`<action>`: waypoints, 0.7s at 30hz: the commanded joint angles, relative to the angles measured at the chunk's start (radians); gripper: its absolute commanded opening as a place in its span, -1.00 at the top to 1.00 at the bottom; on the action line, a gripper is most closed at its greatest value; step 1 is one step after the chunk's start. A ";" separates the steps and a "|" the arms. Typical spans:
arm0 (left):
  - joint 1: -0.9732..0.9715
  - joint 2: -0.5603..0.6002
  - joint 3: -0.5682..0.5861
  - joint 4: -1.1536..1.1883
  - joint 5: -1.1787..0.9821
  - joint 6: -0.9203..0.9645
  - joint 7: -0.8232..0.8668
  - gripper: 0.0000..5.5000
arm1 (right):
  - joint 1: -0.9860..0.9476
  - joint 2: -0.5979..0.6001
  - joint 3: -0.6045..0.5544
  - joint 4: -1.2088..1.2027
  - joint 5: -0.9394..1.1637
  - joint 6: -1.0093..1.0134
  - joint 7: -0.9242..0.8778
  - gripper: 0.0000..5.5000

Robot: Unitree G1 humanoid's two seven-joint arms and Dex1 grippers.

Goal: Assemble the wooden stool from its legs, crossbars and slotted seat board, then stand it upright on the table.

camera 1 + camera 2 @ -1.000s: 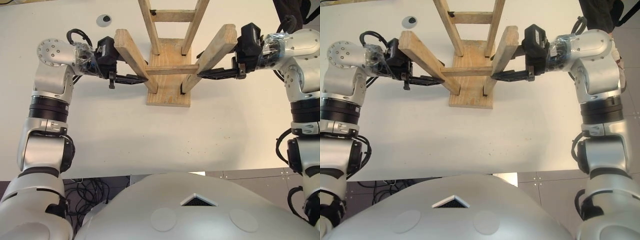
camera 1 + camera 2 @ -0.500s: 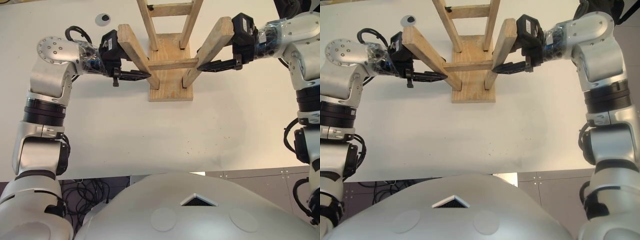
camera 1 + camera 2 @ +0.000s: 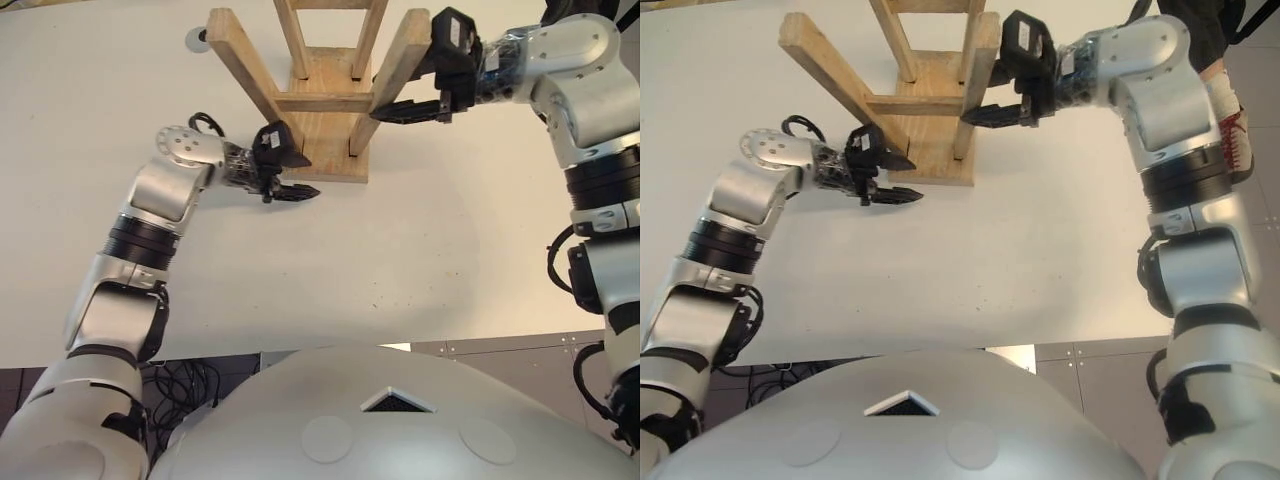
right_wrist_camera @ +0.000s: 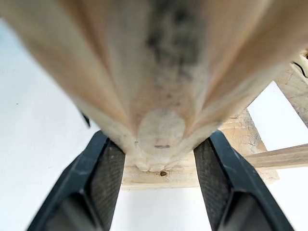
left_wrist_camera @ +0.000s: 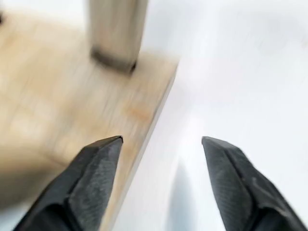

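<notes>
The pale wooden stool (image 3: 322,130) is sitting upside down on the smooth white table (image 3: 300,280). Its flat rectangular seat board (image 3: 325,160) is lying on the surface, and its 4 square-cut legs (image 3: 245,65) are splaying upward, joined by thin crossbars (image 3: 325,101). The right gripper (image 3: 380,113) is clamping the near right leg (image 3: 400,55), with its 2 black textured fingers (image 4: 108,178) pressing against opposite faces of the rough-grained timber. The left gripper (image 5: 162,140) is hovering just beside the board's near left corner. Its 2 pointed black fingertips (image 5: 91,168) are spread apart with nothing between them, 1 tip lying over the board's edge and the other over bare table.
</notes>
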 commanded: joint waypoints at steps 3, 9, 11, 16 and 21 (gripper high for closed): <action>0.049 0.199 0.047 -0.040 -0.020 0.068 -0.133 -0.43 | 0.118 -0.016 -0.023 0.007 -0.033 0.047 0.019 -0.15; 0.048 0.300 0.118 0.275 -0.030 -0.105 -0.289 -0.44 | 0.258 -0.002 -0.194 -0.134 0.059 0.118 -0.053 -0.32; -0.112 0.153 0.226 0.473 -0.054 -0.147 -0.061 -0.44 | 0.340 0.044 -0.252 -0.193 0.095 0.136 -0.136 -0.32; -0.291 -0.091 0.412 0.669 -0.169 -0.193 0.168 -0.44 | 0.505 0.243 -0.354 -0.360 0.240 0.244 -0.375 -0.32; -0.179 -0.141 0.355 0.446 -0.230 -0.106 -0.007 -0.44 | 0.451 0.237 -0.309 -0.291 0.138 0.164 -0.418 -0.32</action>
